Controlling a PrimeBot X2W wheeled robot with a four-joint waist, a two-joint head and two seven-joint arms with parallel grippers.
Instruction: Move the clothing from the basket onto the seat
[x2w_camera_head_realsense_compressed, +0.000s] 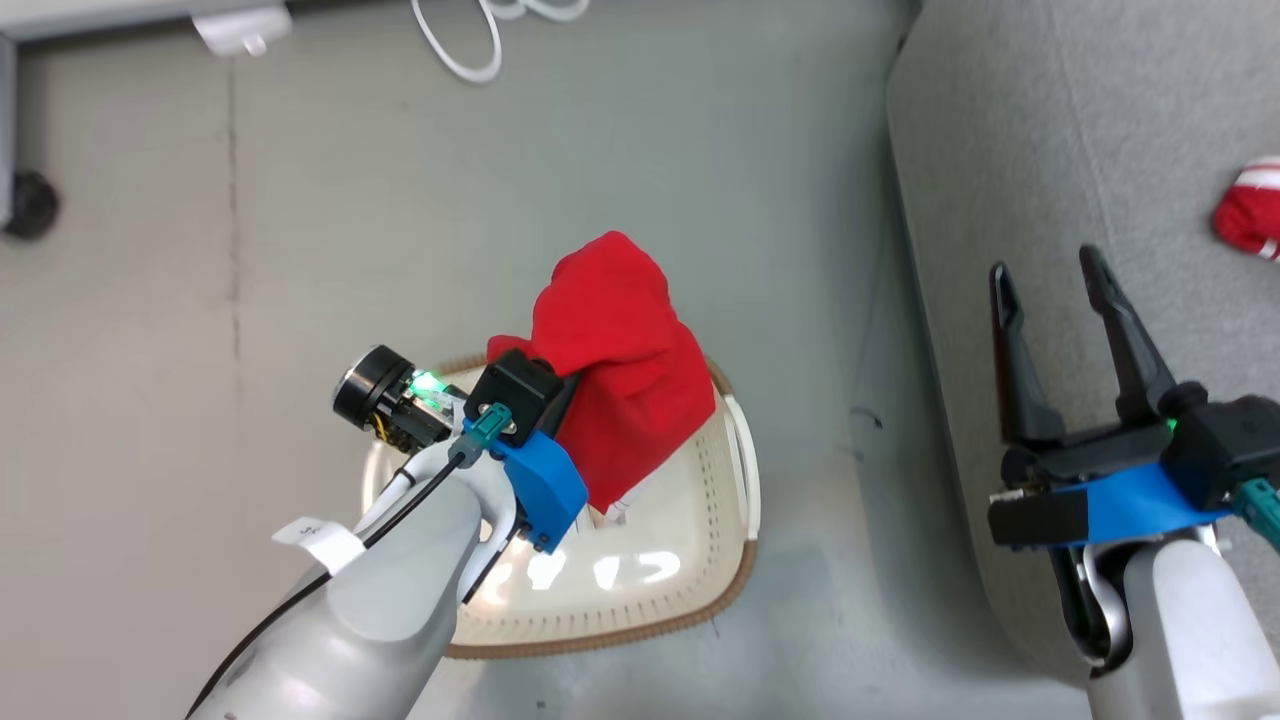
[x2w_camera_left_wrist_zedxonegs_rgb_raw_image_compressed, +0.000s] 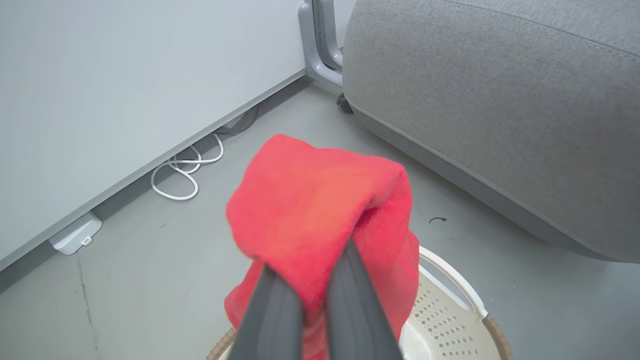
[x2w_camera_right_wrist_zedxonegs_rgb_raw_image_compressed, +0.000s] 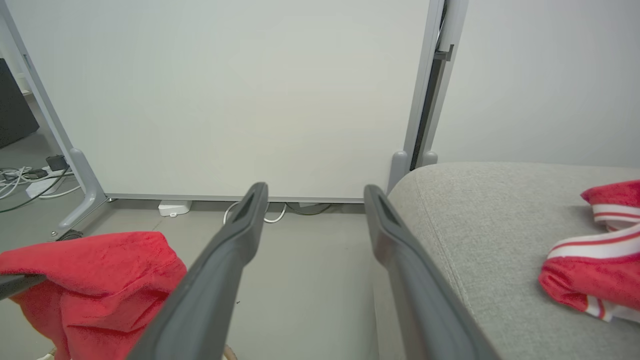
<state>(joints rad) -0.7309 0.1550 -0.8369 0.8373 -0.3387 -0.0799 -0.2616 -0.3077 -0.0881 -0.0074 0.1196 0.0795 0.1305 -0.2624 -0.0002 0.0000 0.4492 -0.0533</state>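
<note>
We see bare floor (x2w_camera_head_realsense_compressed: 830, 250) between the basket (x2w_camera_head_realsense_compressed: 650, 590) rim and the sofa (x2w_camera_head_realsense_compressed: 1060, 130) edge. Our left claw (x2w_camera_left_wrist_zedxonegs_rgb_raw_image_compressed: 314, 282) pinches the plain red garment (x2w_camera_head_realsense_compressed: 610, 350) over the basket. Our right claw (x2w_camera_head_realsense_compressed: 1048, 272), spread wide and empty, hovers over that edge, with the striped jersey (x2w_camera_head_realsense_compressed: 1250, 212) lying farther along the sofa.

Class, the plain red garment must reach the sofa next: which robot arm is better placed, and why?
Left. Its tool is shut on the plain red garment, held up over the basket. The right tool stands open and empty over the sofa, where the striped jersey lies.
</note>
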